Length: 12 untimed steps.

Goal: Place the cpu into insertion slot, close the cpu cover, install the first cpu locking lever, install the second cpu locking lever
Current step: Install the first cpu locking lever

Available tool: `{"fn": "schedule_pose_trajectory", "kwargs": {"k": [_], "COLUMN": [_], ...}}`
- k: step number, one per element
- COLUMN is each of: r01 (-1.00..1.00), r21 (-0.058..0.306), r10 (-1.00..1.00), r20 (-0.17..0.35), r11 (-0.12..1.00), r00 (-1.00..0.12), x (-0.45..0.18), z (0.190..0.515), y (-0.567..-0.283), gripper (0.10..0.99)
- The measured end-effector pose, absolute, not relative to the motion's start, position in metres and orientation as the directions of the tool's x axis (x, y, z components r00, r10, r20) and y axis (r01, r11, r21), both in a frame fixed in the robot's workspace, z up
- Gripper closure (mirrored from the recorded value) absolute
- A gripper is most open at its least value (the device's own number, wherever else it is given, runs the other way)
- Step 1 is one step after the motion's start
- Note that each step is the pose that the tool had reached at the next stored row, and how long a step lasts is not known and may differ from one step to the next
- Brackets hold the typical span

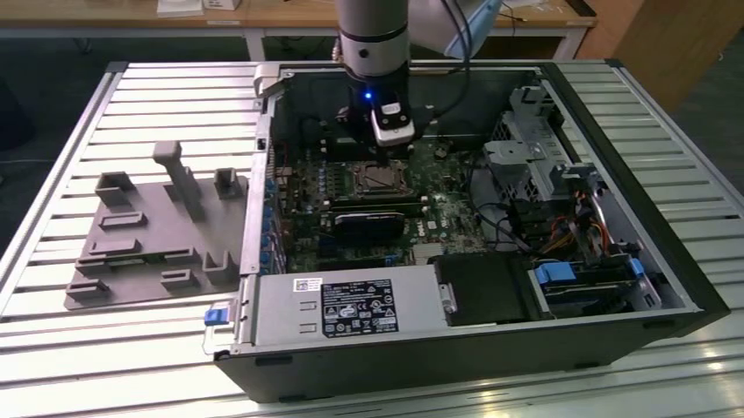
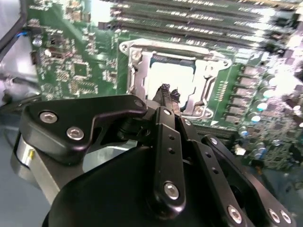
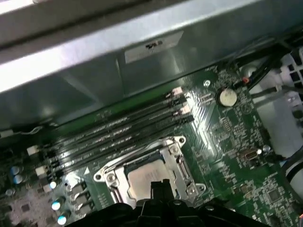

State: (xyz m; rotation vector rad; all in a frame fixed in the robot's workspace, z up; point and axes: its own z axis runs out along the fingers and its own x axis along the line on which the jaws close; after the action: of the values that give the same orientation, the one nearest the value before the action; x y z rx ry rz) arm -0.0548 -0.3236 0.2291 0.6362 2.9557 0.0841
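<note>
Your black gripper [image 2: 165, 92] hovers, fingers pinched together and empty, above the silvery-beige square cpu [image 2: 171, 75] seated under the silver hinged cpu cover [image 2: 135, 71]; the exterior view's centre shows open motherboard around it.

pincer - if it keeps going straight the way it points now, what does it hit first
Most likely the cpu lying in the insertion slot, framed by the cpu cover. The pincer tips sit right over that chip's near edge; they are shut together.

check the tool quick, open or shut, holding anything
Tool: fingers shut together, empty, hovering over the cpu seated under its cover.
</note>
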Motion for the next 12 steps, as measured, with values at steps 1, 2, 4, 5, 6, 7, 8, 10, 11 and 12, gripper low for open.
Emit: {"fn": "schedule_pose_trajectory", "kwargs": {"k": [1, 2, 4, 5, 6, 7, 8, 10, 11, 12], "r01": [0.407, 0.408, 0.409, 0.409, 0.409, 0.409, 0.409, 0.405, 0.396, 0.386], "r21": [0.071, 0.063, 0.049, 0.047, 0.047, 0.047, 0.046, 0.045, 0.043, 0.040], "r10": [0.413, 0.412, 0.412, 0.412, 0.412, 0.412, 0.411, 0.407, 0.398, 0.388], "r20": [-0.095, -0.087, -0.074, -0.073, -0.073, -0.073, -0.074, -0.075, -0.075, -0.076], "r11": [0.911, 0.911, 0.911, 0.911, 0.911, 0.911, 0.911, 0.913, 0.917, 0.922], "r00": [-0.906, -0.907, -0.908, -0.908, -0.908, -0.908, -0.908, -0.910, -0.914, -0.919], "x": [-0.0543, -0.0539, -0.0532, -0.0532, -0.0532, -0.0532, -0.0532, -0.0531, -0.0531, -0.0531], "z": [0.2291, 0.2291, 0.2290, 0.2290, 0.2290, 0.2290, 0.2289, 0.2283, 0.2279, 0.2274], "y": [-0.3242, -0.3248, -0.3252, -0.3252, -0.3253, -0.3253, -0.3253, -0.3252, -0.3252, -0.3252], "gripper": [0.984, 0.984, 0.984, 0.984, 0.984, 0.984, 0.984, 0.984, 0.984, 0.984]}}
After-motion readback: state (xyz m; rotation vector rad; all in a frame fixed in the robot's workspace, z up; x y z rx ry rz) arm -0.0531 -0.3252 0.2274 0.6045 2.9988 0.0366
